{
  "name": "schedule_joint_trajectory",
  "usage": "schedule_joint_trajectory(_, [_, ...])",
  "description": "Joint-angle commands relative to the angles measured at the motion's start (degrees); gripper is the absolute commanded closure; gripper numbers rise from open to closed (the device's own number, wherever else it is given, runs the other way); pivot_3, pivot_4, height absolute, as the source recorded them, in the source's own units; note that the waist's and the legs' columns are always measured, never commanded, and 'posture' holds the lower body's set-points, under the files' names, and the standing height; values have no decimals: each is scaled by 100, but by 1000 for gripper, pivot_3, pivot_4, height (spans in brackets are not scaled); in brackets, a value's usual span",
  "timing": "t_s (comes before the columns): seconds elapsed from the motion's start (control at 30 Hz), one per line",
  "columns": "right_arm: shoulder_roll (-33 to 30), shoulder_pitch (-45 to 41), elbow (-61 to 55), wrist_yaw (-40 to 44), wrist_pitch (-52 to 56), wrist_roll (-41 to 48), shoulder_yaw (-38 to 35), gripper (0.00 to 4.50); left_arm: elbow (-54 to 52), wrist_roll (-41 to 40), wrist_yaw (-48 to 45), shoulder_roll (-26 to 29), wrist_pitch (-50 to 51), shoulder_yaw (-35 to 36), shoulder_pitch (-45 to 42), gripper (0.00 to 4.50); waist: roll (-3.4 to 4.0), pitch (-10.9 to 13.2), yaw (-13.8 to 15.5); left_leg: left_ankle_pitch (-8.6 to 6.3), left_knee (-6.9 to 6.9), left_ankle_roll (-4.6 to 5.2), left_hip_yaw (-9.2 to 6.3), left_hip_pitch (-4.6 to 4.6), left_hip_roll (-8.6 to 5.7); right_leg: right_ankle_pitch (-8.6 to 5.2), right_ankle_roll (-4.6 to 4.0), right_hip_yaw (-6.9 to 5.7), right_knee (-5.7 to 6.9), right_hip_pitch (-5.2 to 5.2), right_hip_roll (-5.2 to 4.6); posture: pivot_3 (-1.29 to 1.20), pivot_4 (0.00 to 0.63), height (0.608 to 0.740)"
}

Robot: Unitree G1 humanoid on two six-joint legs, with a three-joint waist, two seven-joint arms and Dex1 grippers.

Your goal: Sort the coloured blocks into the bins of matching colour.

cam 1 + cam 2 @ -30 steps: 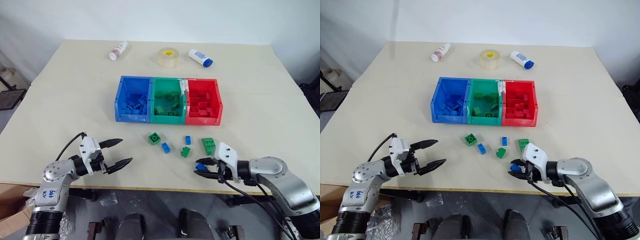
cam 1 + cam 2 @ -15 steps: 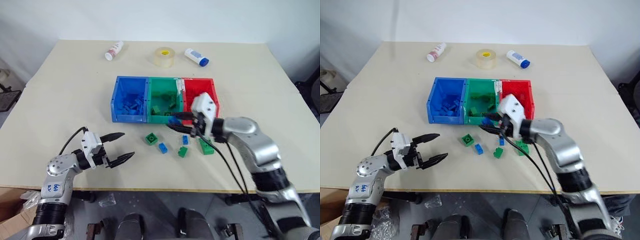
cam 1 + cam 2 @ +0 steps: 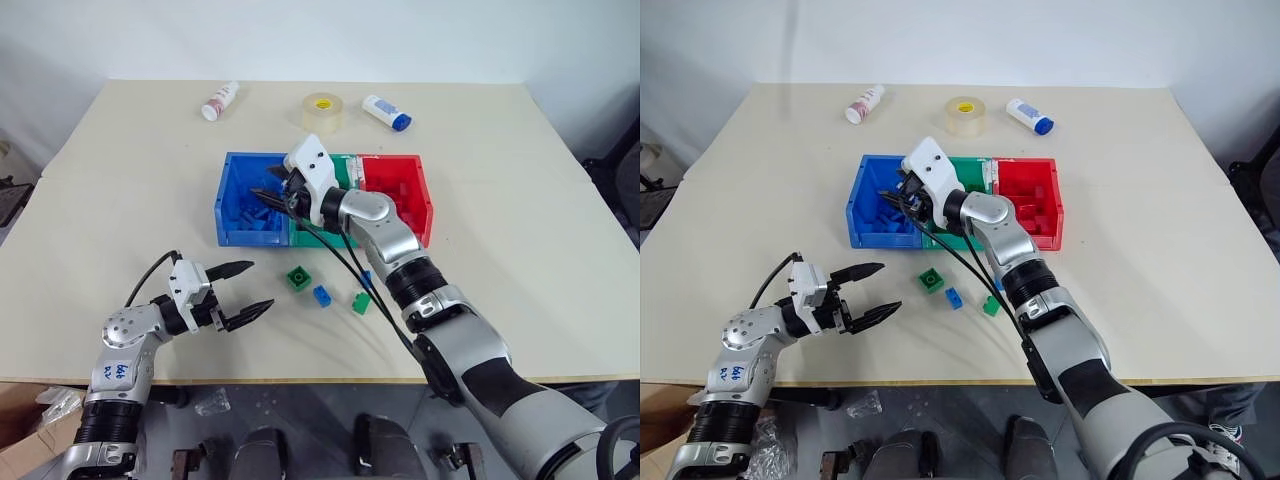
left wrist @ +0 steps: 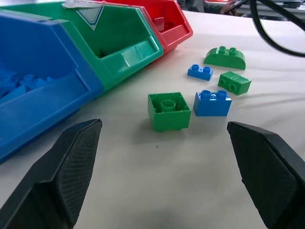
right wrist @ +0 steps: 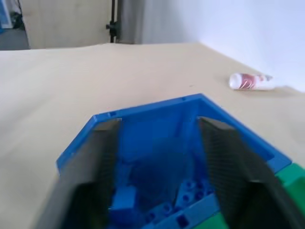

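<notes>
The bins stand joined mid-table: blue (image 3: 232,200), green (image 3: 345,168), red (image 3: 412,192). My right gripper (image 3: 268,195) hovers over the blue bin, open; in the right wrist view its fingers (image 5: 95,157) stand apart with nothing between them, above several blue bricks (image 5: 125,198) in that bin. In front of the bins lie loose blocks: a green square one (image 4: 169,110), a blue one (image 4: 212,103), a small green one (image 4: 234,82), a small blue one (image 4: 200,72) and a larger rounded green one (image 4: 225,56). My left gripper (image 3: 257,287) is open, low over the table, left of the green square block.
At the table's far side lie a tape roll (image 3: 321,108) and two small white bottles (image 3: 220,100) (image 3: 386,112). Black cables hang from my right arm over the loose blocks. Bare table lies left and right of the bins.
My right gripper, shut on a blue block near the table's front edge, swung up and left to the blue bin and opened. The left gripper moved slightly right. The camera shifted.
</notes>
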Motion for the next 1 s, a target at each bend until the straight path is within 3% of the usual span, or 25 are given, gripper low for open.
schedule_joint_trajectory(0.03, [-186, 457, -721, 605, -34, 170, -75, 388, -18, -16, 17, -21, -130, 22, -69, 0, 0, 0, 9, 0, 0, 0, 0, 1, 0, 0, 0, 1, 1, 1, 0, 0, 150, 740])
schedule_joint_trajectory(0.07, [-247, 555, -839, 586, -45, 144, -102, 59, 7, -11, 9, -30, -142, 15, -80, 0, 0, 0, 18, -1, -1, 0, 0, 0, 0, 0, 0, 1, 0, 1, 0, 0, 150, 740])
schedule_joint_trajectory(0.27, [-983, 1569, -2646, 1194, 693, 474, -165, 20, 145, -8, -69, -101, -192, -74, -186, 0, 0, 0, 29, -2, 1, 1, 4, 1, 0, 0, 0, 5, 2, -2, 0, 0, 150, 740])
schedule_joint_trajectory(0.43, [-2635, 3401, -5222, 2170, 2183, 1318, -355, 20, 385, -1, -226, -127, -254, -171, -345, 0, -1, 0, 144, -15, 6, 7, 0, -2, -1, 0, 1, 3, -8, 3, 0, 0, 150, 740])
schedule_joint_trajectory(0.63, [-3778, 4830, -6355, 1903, 2957, 1669, -1407, 20, 654, 48, -376, -99, -287, -245, -468, 0, 0, 0, 75, -21, 10, 8, 23, 13, 7, 1, 1, 12, -2, 0, 2, 0, 150, 740])
schedule_joint_trajectory(0.73, [-4351, 5996, -6849, 1888, 3254, 1827, -2341, 20, 776, 8, -505, -84, -345, -256, -533, 0, 0, 0, 118, -23, 8, 9, 22, 9, 6, 0, 1, 11, -12, 1, 2, 0, 150, 740])
schedule_joint_trajectory(0.87, [-4646, 6844, -7227, 1831, 3487, 2009, -3001, 20, 870, -71, -675, -79, -375, -241, -577, 0, -1, 0, 181, -29, 14, 12, 32, 10, 5, 2, 4, 16, -22, 3, 2, 0, 150, 740])
schedule_joint_trajectory(1.0, [-4643, 6932, -7393, 1668, 3619, 2049, -3010, 20, 902, -97, -759, -69, -345, -211, -615, 0, -2, 0, 191, -28, 22, 13, 31, 21, 8, 2, 3, 20, -22, 8, 2, 0, 150, 740])
